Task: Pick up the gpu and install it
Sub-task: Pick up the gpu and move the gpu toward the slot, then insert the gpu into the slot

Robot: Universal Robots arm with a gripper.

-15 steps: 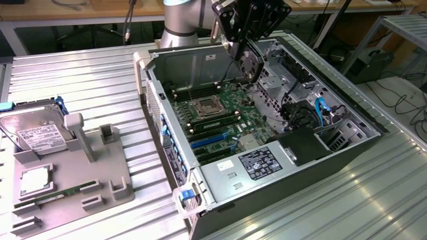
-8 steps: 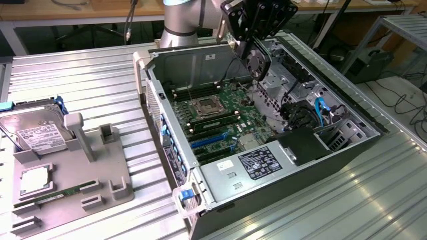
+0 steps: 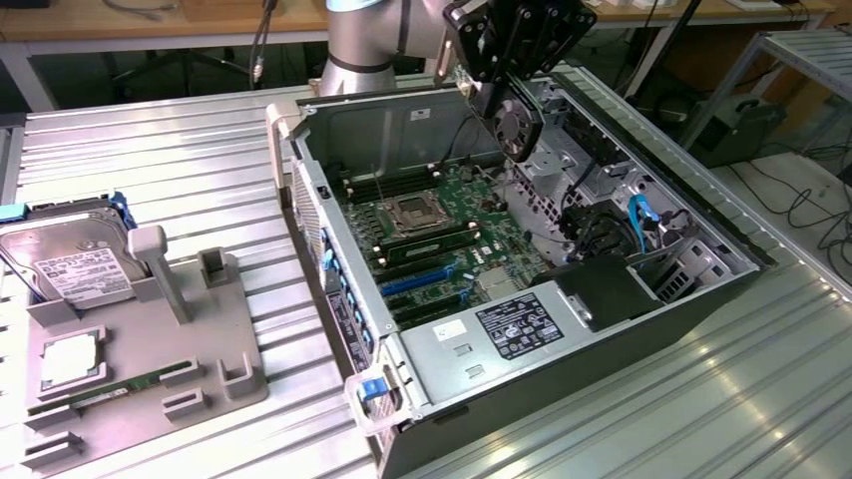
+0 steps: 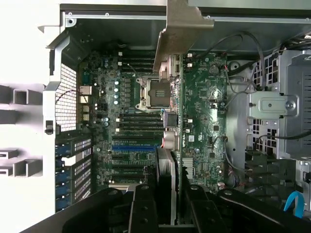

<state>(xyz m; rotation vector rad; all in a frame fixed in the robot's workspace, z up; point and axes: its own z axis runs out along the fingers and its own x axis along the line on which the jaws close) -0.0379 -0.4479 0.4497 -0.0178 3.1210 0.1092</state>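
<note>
The gpu, a dark card with a round fan on its face, hangs upright above the far end of the open computer case. My gripper is shut on its upper edge. In the wrist view the gpu appears edge-on, and its pale metal bracket points away toward the case's rear wall. The black fingers clamp the card from both sides. Below it lies the green motherboard with the CPU socket and the blue expansion slots.
A grey parts fixture lies at the exterior view's left, carrying a silver hard drive, a CPU and a memory stick. Inside the case are a power supply, cables and drive bays.
</note>
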